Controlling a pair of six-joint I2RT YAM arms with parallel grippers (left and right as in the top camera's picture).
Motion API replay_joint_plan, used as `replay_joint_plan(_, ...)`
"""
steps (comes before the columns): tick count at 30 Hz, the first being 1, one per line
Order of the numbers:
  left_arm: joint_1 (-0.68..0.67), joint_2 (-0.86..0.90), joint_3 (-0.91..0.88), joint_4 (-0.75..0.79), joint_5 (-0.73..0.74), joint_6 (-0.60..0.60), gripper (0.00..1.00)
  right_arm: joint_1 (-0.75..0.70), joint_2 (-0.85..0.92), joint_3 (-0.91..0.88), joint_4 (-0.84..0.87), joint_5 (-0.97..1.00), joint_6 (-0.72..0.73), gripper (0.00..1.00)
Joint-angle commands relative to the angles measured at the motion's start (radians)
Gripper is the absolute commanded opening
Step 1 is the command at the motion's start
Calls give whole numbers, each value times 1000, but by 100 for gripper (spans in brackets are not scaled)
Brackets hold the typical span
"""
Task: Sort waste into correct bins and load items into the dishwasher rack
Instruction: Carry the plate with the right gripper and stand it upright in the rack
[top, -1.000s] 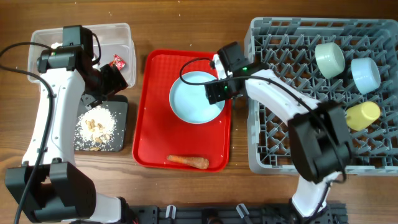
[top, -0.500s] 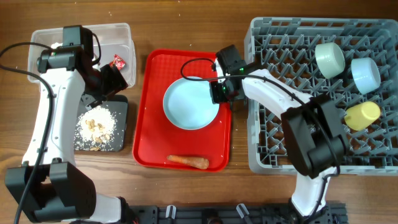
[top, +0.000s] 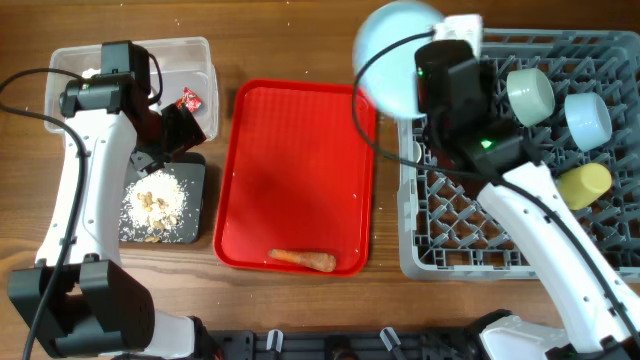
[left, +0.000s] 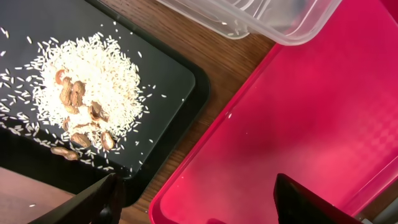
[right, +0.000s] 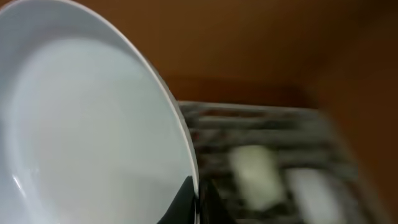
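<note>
The right end effector (right: 194, 202) is clamped on the rim of the pale blue plate (top: 393, 45), holding it aloft and tilted over the far left corner of the dishwasher rack (top: 450, 225), which fills the right side of the counter. Along the rack's right side sit the pale green bowl (top: 530, 95), the light blue bowl (top: 587, 118) and the yellow cup (top: 583, 185), in a line from the far edge toward the near one. The red serving tray (top: 300, 160) lies mid-counter and carries only the carrot piece (top: 302, 259), close to its near edge. At the far left corner of the counter the clear tub (top: 200, 55) holds the red candy wrapper (top: 189, 98). Just in front of the tub, the black tray (top: 195, 205) carries the food scraps (top: 153, 203), pale grains mixed with peanuts. The left end effector (left: 198, 186) hovers with its jaws spread wide and nothing between them, above the gap between the black tray and the red tray.
</note>
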Motion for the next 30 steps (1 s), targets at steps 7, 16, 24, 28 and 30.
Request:
replay_joint_plan(7,2,-7,10,0,-6,-6,78,-153,84,-2,-10,474,-43,4)
replay_joint_plan(16,1,-7,10,0,-6,-6,78,-162,225,-2,-84,296,15,4)
replay_joint_plan(24,2,-7,10,0,-6,-5,78,-163,256,-2,-113,399,35,4)
replay_joint_plan(28,2,-7,10,0,-6,-6,78,-182,256,-2,-106,514,31,4)
replay_joint_plan(30,1,-7,10,0,-6,-6,78,-192,256,-2,-106,518,32,4)
